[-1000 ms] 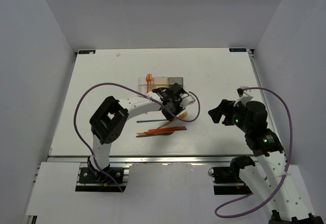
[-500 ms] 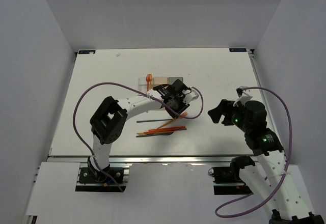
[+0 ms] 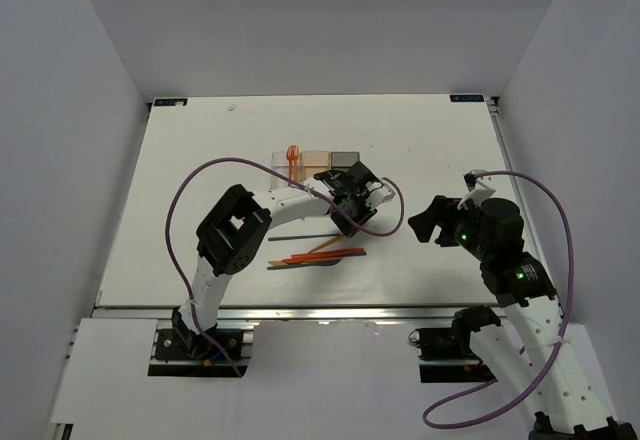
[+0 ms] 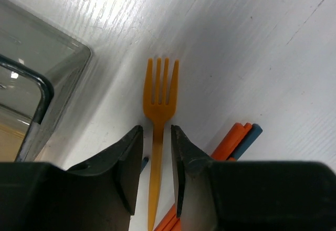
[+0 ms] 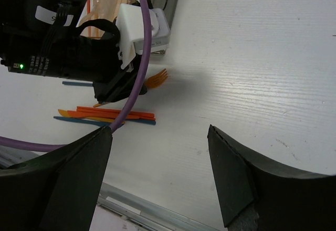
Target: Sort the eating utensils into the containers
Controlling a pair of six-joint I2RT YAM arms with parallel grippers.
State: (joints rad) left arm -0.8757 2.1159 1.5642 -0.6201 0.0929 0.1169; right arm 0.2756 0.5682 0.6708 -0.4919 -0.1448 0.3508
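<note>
An orange fork (image 4: 160, 100) lies flat on the table, tines pointing away from me. My left gripper (image 4: 156, 128) is open, one jaw on each side of the fork's handle with a small gap on both sides. In the top view the left gripper (image 3: 350, 218) hovers just in front of the containers: a clear bin (image 3: 283, 164), a tan bin (image 3: 316, 160) and a dark grey bin (image 3: 344, 158). More orange and dark blue utensils (image 3: 315, 256) lie in a bundle nearer the arms. My right gripper (image 3: 425, 222) is wide open and holds nothing, off to the right.
Two orange utensils lie in the clear bin. A single dark blue utensil (image 3: 293, 238) lies behind the bundle. The left arm's purple cable (image 5: 134, 68) crosses the right wrist view. The table's metal front rail (image 3: 330, 310) runs below the bundle.
The left jaws have parted from nearly shut, and the fork now lies loose between them. The left arm's elbow has swung to the right. The right arm has not moved.
</note>
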